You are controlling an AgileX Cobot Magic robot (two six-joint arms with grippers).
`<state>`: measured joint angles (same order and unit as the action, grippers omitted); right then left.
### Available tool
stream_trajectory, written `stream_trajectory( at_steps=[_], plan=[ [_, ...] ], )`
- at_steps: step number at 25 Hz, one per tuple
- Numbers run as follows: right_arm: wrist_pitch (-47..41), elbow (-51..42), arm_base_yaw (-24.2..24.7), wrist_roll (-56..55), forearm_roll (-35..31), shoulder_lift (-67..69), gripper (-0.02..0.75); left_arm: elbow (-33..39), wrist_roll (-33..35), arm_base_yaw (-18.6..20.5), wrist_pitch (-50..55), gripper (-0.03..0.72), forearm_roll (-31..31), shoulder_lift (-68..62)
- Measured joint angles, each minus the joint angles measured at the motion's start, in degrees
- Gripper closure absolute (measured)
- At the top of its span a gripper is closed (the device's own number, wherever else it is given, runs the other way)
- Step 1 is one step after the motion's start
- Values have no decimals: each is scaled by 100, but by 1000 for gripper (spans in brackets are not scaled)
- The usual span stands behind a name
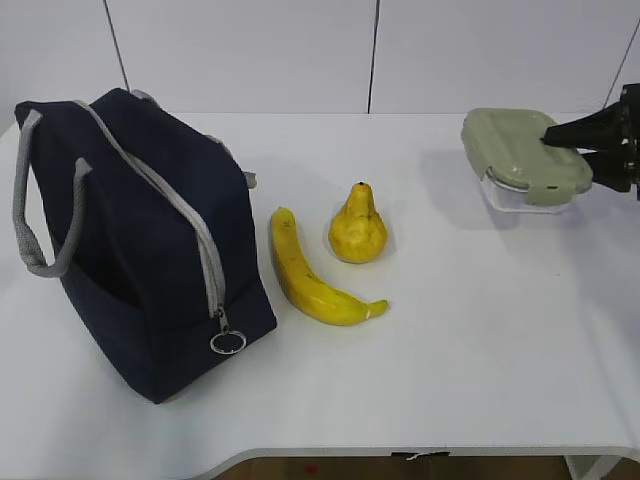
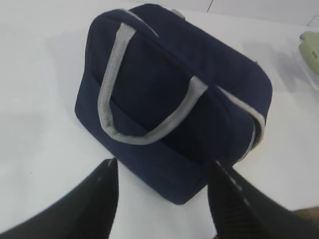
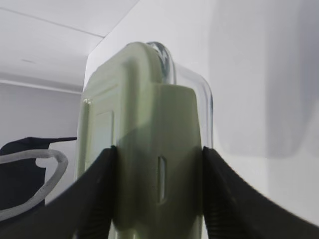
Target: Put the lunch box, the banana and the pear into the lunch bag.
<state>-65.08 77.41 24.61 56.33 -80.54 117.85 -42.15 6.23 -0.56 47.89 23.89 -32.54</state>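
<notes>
The navy lunch bag (image 1: 140,250) stands at the left, its grey zipper closed along the top and the ring pull (image 1: 228,342) at the near end. Beside it on the table lie the banana (image 1: 305,275) and, just behind that, the pear (image 1: 358,228). At the far right my right gripper (image 1: 555,145) is shut on the lunch box (image 1: 520,160), held tilted a little above the table. The right wrist view shows both fingers pressed against the green lid (image 3: 144,99). My left gripper (image 2: 162,167) stands open above the table, on the handle side of the bag (image 2: 169,89), apart from it.
The white table (image 1: 480,330) ends in a front edge close to the camera. A white panelled wall (image 1: 250,50) runs behind it. The bag's grey handles (image 2: 112,74) lie against its side.
</notes>
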Motion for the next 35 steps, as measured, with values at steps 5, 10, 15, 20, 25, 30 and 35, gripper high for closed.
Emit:
stream_trajectory(
  at_steps=[5,10,15,20,25,30,35],
  plan=[
    [-13,0,-246,-14,23,-75,378,-283,0,0,-222,150,402,-752],
    [-13,-11,-363,-18,23,-117,378,-283,10,0,-584,115,1412,-1495],
    [-13,-11,-414,-18,38,-265,378,-295,478,0,-775,113,2485,-2327],
    [-25,163,-414,-204,49,-356,379,-295,1339,0,-969,111,3498,-3065],
    [-45,490,-467,-441,130,-402,379,-320,2109,0,-1073,111,4347,-3665],
    [-96,960,-834,-740,319,-412,379,-320,2448,0,-1100,111,4567,-4014],
    [-188,1411,-1226,-1023,428,-412,379,-331,2592,0,-1141,111,4580,-4159]
  ],
)
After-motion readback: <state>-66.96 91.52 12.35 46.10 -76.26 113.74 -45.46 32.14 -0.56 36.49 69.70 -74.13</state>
